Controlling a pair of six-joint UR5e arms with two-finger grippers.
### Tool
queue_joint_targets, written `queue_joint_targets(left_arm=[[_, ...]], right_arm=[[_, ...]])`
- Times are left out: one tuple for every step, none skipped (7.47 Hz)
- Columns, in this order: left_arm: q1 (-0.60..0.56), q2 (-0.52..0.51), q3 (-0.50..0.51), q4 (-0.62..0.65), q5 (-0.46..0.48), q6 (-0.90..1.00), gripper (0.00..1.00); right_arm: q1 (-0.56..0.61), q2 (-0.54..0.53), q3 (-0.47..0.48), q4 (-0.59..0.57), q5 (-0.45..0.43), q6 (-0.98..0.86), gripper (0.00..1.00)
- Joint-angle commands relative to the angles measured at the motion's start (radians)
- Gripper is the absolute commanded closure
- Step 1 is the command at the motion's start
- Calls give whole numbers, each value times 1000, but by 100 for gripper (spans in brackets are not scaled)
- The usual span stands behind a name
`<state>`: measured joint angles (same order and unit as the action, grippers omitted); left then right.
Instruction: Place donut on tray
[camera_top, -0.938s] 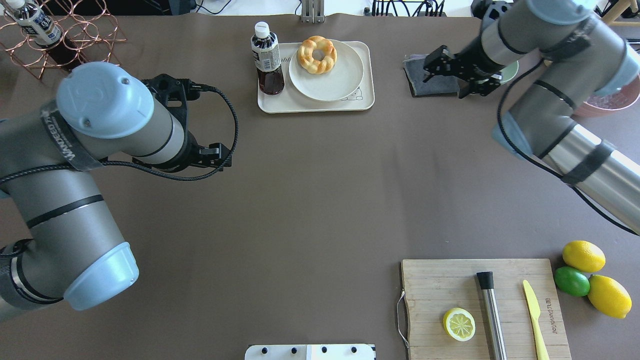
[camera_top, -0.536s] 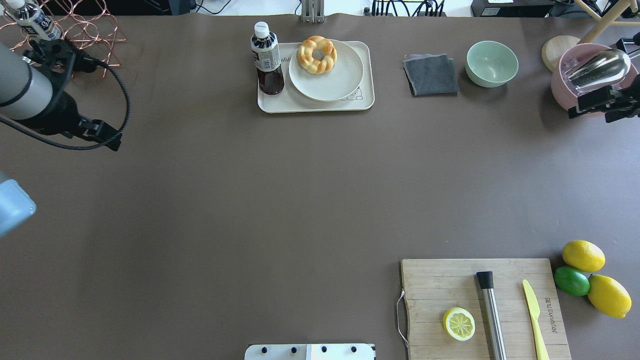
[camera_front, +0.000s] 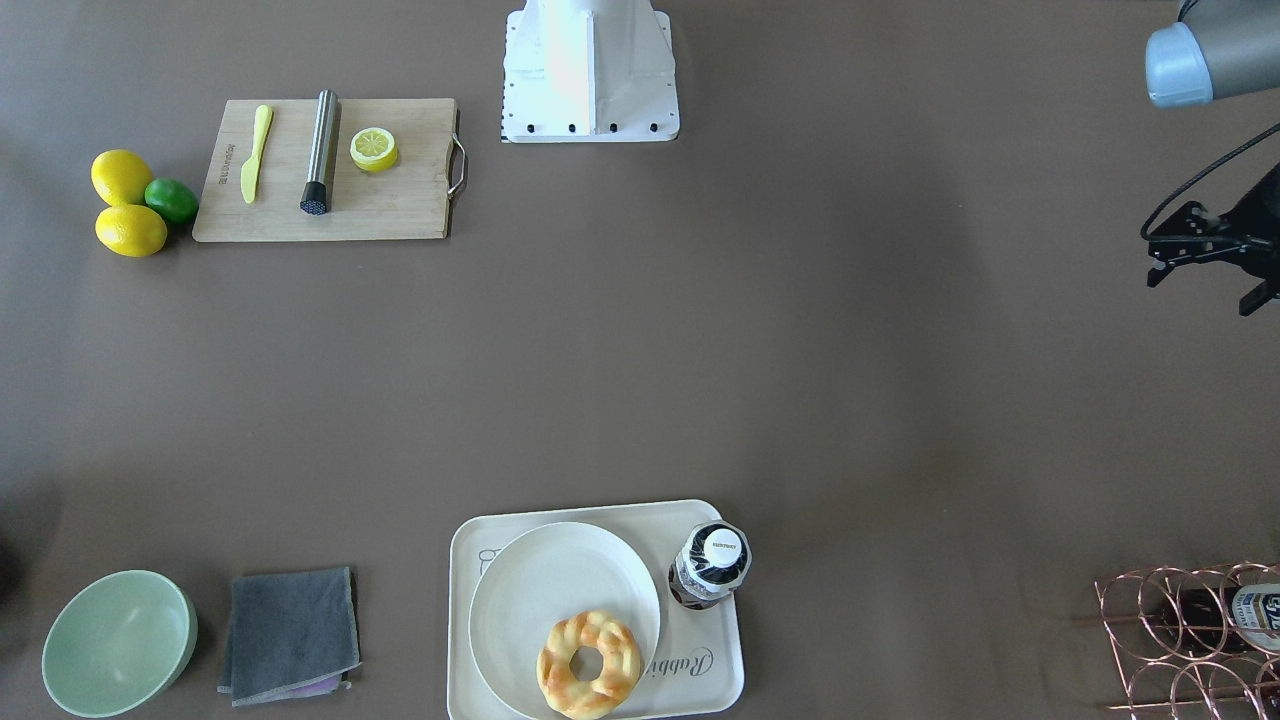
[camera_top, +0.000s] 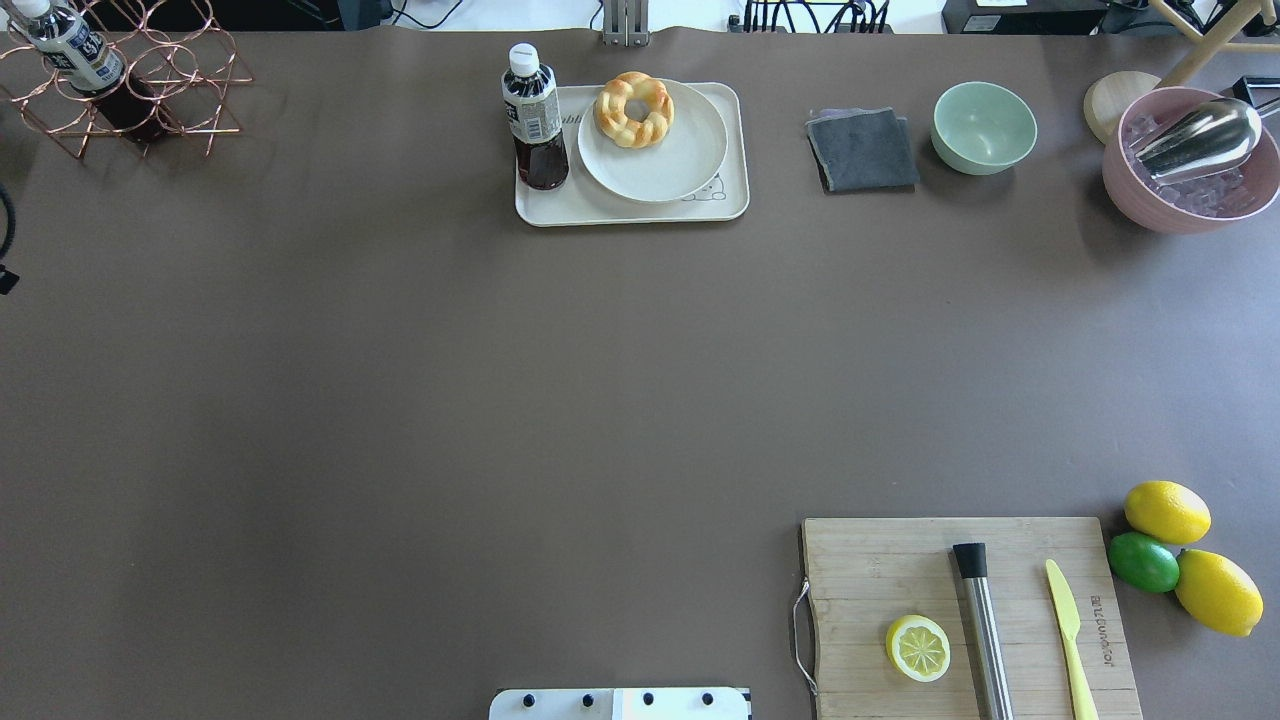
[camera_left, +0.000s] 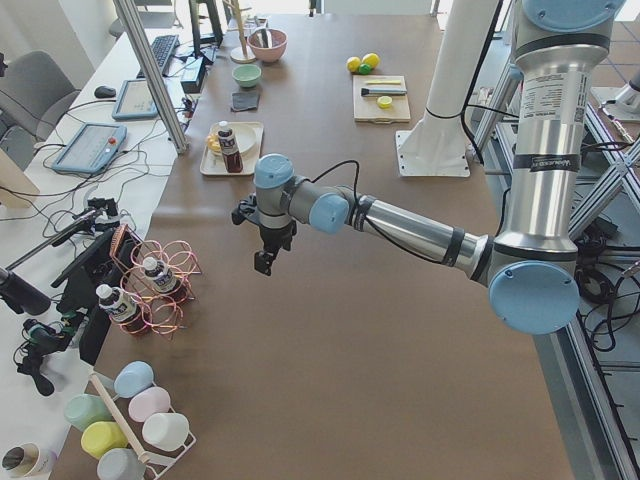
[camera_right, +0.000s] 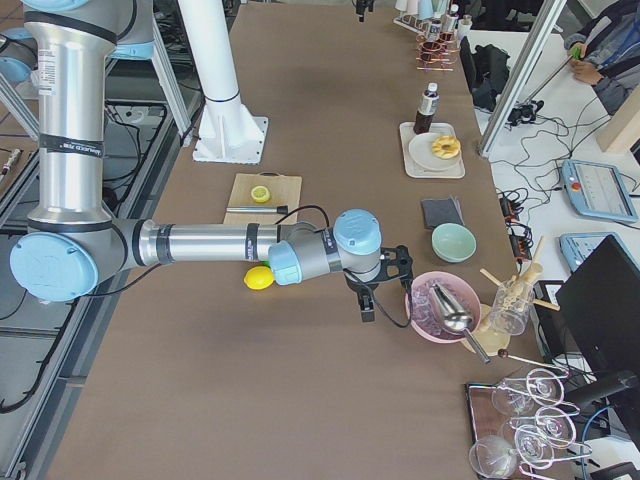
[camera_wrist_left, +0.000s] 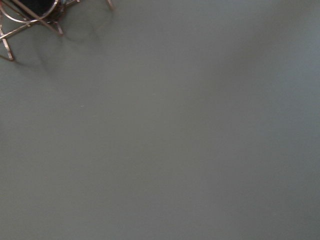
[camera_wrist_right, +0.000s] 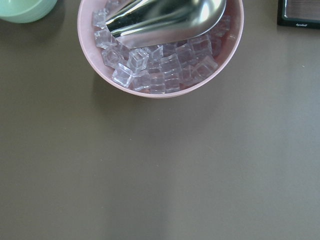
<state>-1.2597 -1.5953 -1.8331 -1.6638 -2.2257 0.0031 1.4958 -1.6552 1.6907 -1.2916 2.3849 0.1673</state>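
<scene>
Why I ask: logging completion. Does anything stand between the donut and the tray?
Only the white plate: the donut lies on it, and it sits on the tray, beside the bottle.

Donut (camera_front: 589, 665) on white plate (camera_front: 550, 580) atop cream tray (camera_front: 720, 650), dark bottle (camera_front: 711, 565) just beside

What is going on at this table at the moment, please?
Nothing is being handled. The donut lies on a white plate on the tray, beside a bottle. The left hand hangs over bare table at one end, the right hand near the pink ice bowl at the other; both are far from the tray.
</scene>
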Motion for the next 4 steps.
queue_joint_targets(left_arm=[[-159,3,161,-2,-66,306,3],[-199,9,179,-1,-102,336,3],[-251,30,186,-1,-174,328,3],[-263,34,193,1,-189,321,2]], right_arm=[[67,-1,1,-121,-3,-178,0],[67,0,-2,-121,-1,-180,0],[67,5,-2,-123,0,-180,0],[67,8,0,-124,0,-180,0]])
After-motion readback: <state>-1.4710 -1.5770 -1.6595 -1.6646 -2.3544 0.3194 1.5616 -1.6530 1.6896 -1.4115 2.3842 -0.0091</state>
